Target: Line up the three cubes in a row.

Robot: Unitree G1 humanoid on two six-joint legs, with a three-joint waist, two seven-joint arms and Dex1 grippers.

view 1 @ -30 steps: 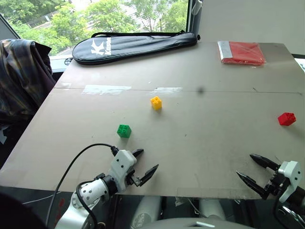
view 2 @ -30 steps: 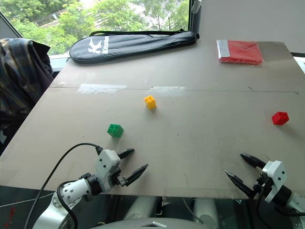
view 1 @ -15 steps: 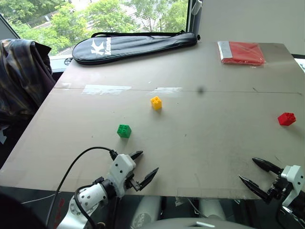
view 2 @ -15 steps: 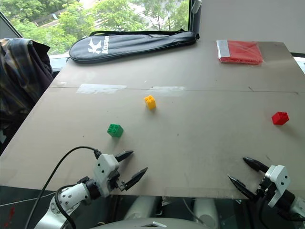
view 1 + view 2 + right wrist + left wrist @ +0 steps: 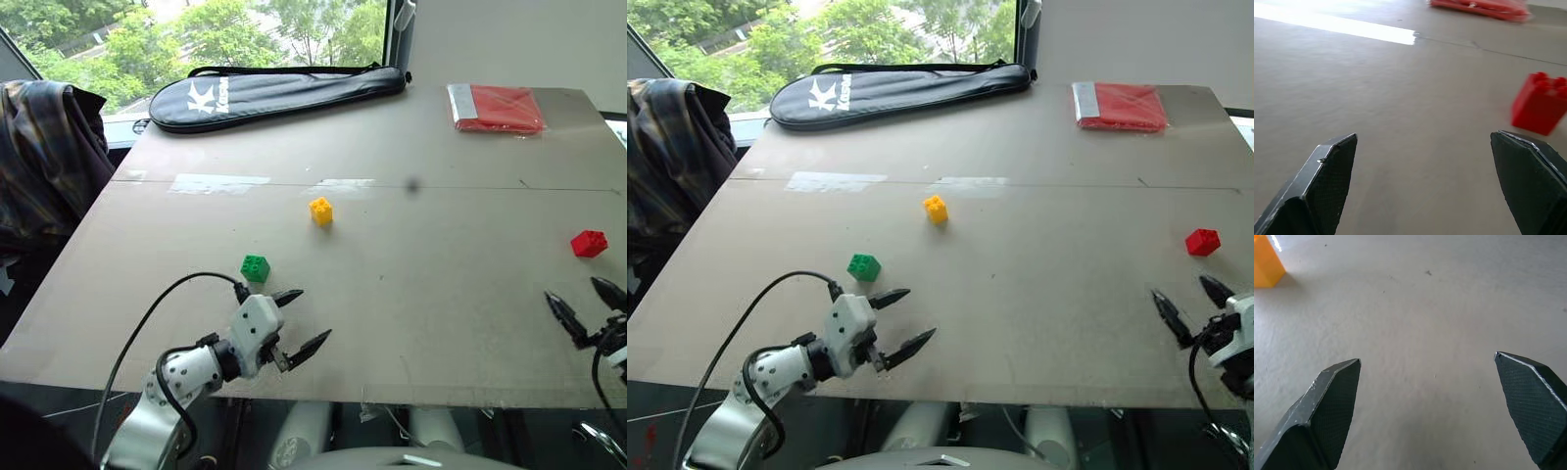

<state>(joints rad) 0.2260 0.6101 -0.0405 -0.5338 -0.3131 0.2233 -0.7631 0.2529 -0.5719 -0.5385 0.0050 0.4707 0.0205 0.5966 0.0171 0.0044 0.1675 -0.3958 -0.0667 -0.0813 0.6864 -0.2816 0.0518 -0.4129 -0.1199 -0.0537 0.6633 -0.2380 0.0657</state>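
A: Cubes scattered, no row. Yellow cube [image 5: 320, 211] mid-desk, just in front of the tape strips. Green cube [image 5: 255, 267] nearer the front edge and left of yellow. Red cube [image 5: 589, 243] far right, well apart from the other two.

B: All upright?

A: Yes, studs up, all three flat on the desk [image 5: 431, 294]. Nothing touching them.

B: Claws?

A: Left claw [image 5: 303, 320] spread wide, nothing between the fingers, low over the front edge, near green and just front-right of it. Its wrist view looks across bare desk with yellow off to one corner.

B: Right?

A: Right claw [image 5: 586, 307] also spread, empty, at the front right, in front of red, near but apart. In its wrist view red sits just beyond one fingertip [image 5: 1528, 161], not between the fingers.

B: Anything else on the desk?

A: Black racket bag [image 5: 279, 93] along the far edge, left side. Red packet [image 5: 495, 108] at the far right corner. Plaid cloth [image 5: 44, 157] off the desk on the left. Window with trees behind.
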